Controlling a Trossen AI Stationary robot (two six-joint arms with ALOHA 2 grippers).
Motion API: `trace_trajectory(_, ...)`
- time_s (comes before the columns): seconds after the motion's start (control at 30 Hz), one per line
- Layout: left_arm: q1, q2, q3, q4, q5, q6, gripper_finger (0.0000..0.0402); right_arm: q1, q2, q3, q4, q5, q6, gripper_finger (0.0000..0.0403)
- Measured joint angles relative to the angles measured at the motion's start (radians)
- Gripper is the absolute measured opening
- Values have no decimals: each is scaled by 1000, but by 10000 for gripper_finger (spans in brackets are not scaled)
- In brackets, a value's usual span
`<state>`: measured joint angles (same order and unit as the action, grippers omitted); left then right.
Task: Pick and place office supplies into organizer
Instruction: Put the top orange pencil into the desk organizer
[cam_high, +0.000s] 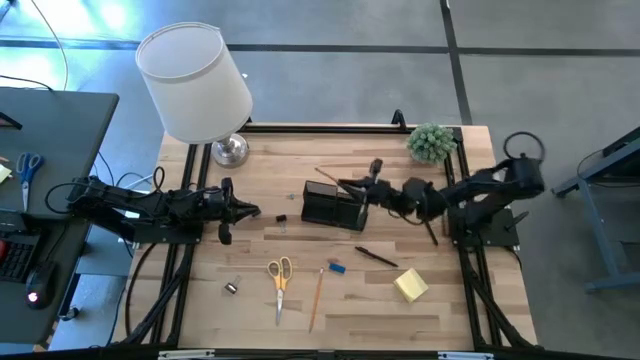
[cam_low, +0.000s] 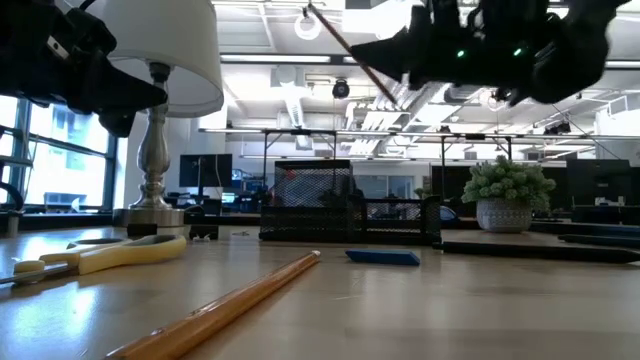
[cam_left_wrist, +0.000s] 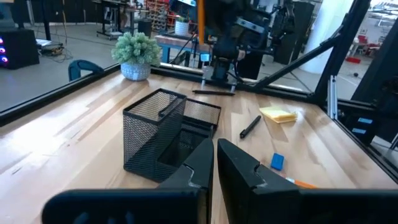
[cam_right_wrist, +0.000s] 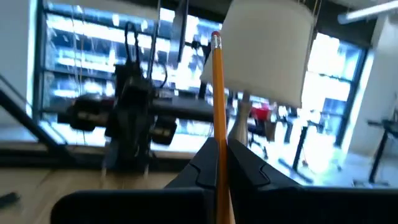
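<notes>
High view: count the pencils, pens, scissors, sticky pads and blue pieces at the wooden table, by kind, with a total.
Pencils: 2, the held pencil in the right gripper and the lying pencil
Pens: 2
Scissors: 1
Sticky pad: 1
Blue piece: 1
Total: 7

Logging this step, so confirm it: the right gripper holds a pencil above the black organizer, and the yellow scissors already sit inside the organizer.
Not quite. The right gripper does hold a pencil above the black organizer, but the yellow scissors are not inside it. The high view shows them lying flat on the table, nearer the front edge, beside another pencil.
</notes>
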<state>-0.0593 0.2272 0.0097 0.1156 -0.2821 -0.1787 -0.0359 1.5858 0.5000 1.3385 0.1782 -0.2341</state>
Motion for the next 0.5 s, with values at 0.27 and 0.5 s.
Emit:
trace_trajectory(0.27,0,0,0,-13,-21,-1,12,-112,251,189,72,-207,91,3)
trace_trajectory(0.5,0,0,0,-51,0,-12,12,-115,397,360,-7,-257,96,7)
